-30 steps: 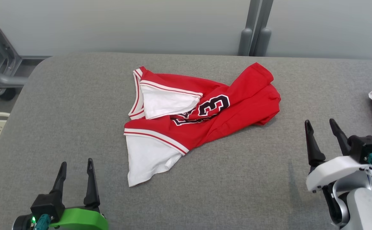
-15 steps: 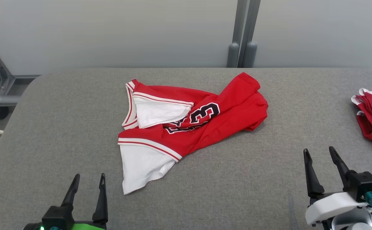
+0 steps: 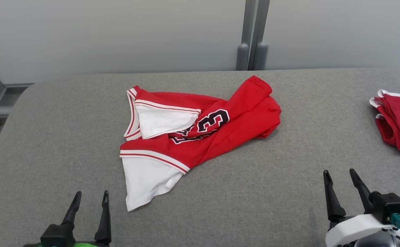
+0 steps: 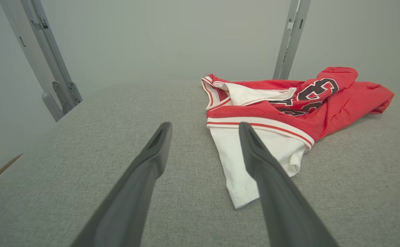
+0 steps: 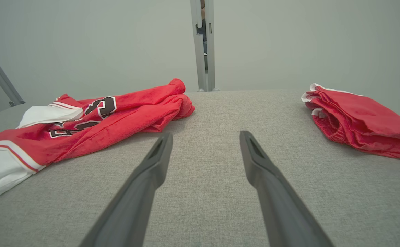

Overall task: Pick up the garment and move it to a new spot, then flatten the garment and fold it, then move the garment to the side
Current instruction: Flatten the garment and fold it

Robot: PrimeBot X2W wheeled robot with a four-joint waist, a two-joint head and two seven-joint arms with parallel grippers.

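Garment: crumpled red-and-white knit basketball jersey (image 3: 200, 127), lying on the grey fabric tabletop (image 3: 255, 199).
Long axis: diagonal, from the jersey's white corner nearest the robot up to its red end, farther off and to the right.
Left hand (image 3: 92, 192): the nearer one, just short and left of the jersey's white corner. Its fingers are spread wide, it holds nothing and is clear of the cloth.
Right hand (image 3: 339, 171): well right of the jersey, also spread wide and empty.
Folded red pile (image 3: 399, 120): far right of the jersey, well apart.
Likely reach: left hand forward and slightly right.
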